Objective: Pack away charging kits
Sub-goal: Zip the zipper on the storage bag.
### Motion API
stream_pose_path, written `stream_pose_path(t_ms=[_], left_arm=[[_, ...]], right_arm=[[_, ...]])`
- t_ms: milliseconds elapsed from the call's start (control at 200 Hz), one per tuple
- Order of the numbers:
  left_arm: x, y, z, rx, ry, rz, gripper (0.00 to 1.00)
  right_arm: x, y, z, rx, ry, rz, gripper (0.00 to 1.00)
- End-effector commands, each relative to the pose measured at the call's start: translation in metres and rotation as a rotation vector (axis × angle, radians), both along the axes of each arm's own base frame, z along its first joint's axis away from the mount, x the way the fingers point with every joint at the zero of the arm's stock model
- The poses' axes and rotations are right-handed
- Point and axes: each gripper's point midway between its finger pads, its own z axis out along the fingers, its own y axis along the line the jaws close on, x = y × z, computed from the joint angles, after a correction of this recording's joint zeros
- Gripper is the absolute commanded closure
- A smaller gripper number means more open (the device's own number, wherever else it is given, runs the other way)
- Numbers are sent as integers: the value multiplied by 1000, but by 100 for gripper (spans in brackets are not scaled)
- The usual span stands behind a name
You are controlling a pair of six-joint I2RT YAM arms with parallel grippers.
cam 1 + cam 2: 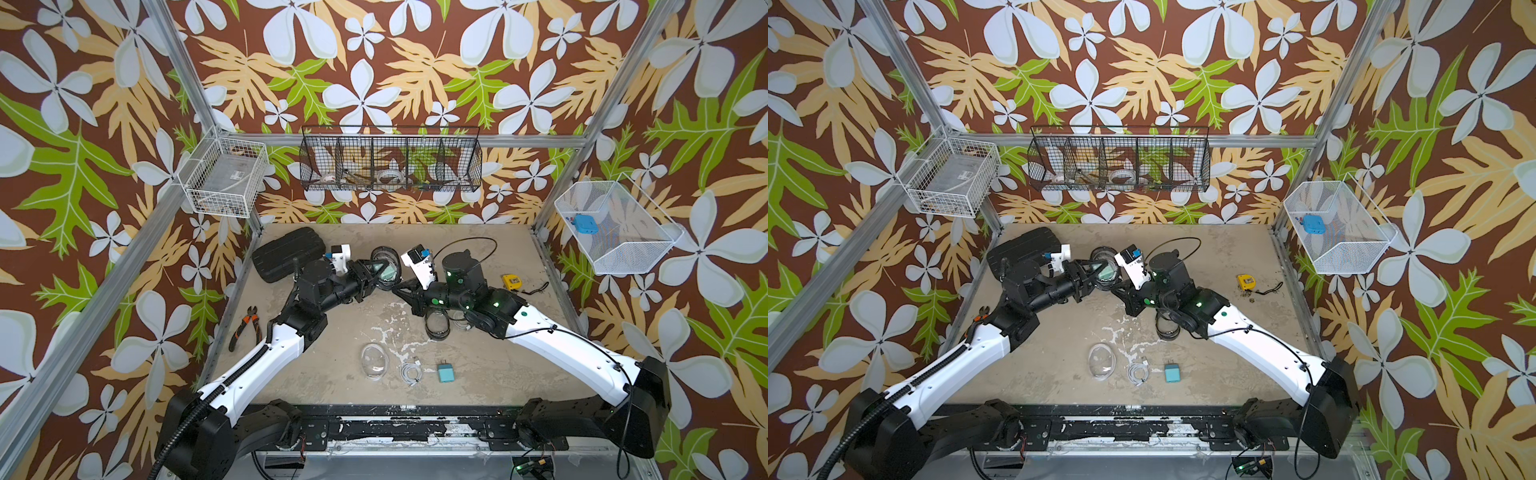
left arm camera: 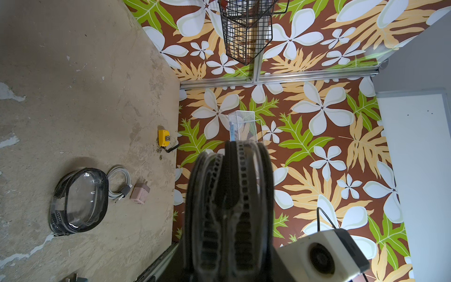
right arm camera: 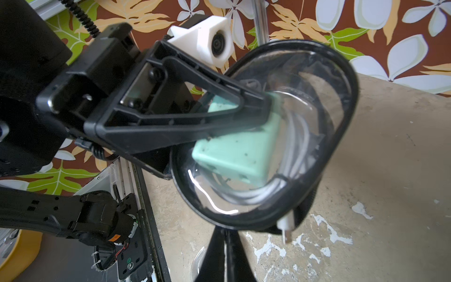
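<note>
Black-rimmed pouch (image 1: pixel 386 266) first: holding it off the table (image 1: pixel 316 374) with the left gripper (image 1: pixel 380 276), clamping on the rim from one side. Carrying inside it, seen through the clear wall in the right wrist view, a mint plug (image 3: pixel 239 151) and a coiled white cable (image 3: pixel 296 146), with one cable end poking out past the rim. Pressing the right gripper (image 1: pixel 395 286) fully closed, tips sitting right at the rim of that same pouch; not showing whether anything is being pinched between them.

Lying on the table under the right arm: a second black-rimmed pouch (image 2: pixel 78 200), with a white cable (image 2: pixel 119 180) just beside it and a pink plug (image 2: pixel 140 194) next to that.

Lying nearer the front edge, in a row in both top views: a clear pouch (image 1: pixel 375 360), a small cable coil (image 1: pixel 411 371) and a teal plug (image 1: pixel 446 372), each a little apart from the next.

Resting elsewhere on the table: a large black case (image 1: pixel 286 251) at the back behind the left arm, pliers (image 1: pixel 245 326) by the left edge, and a yellow tape measure (image 1: pixel 512 281) toward the right.

Hanging on the walls: a black wire basket (image 1: pixel 457 166) at the back, a white wire basket (image 1: pixel 224 195) on the left, and a white mesh basket (image 1: pixel 623 253) on the right holding a blue plug block (image 1: pixel 584 223).
</note>
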Motion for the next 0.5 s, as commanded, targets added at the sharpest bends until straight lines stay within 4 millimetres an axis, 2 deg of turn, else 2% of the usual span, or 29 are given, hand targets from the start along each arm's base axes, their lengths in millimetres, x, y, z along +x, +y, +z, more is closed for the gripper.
stream_pose_path(t_ms=[0,75,185,495], left_arm=[[-3,-2,10,-13,-30,-18,92],[-3,-1,6,4,-23,-14,96],[-5,0,1,14,-14,-12,97],[-6,3,-8,39,-6,-13,100]], right_arm=[[13,-13,1,-43,-31,-99,100],[19,-21,1,-71,-46,-149,100],[29,-34,1,-118,-72,-226,100],[36,-48,2,-178,-116,-290,100]])
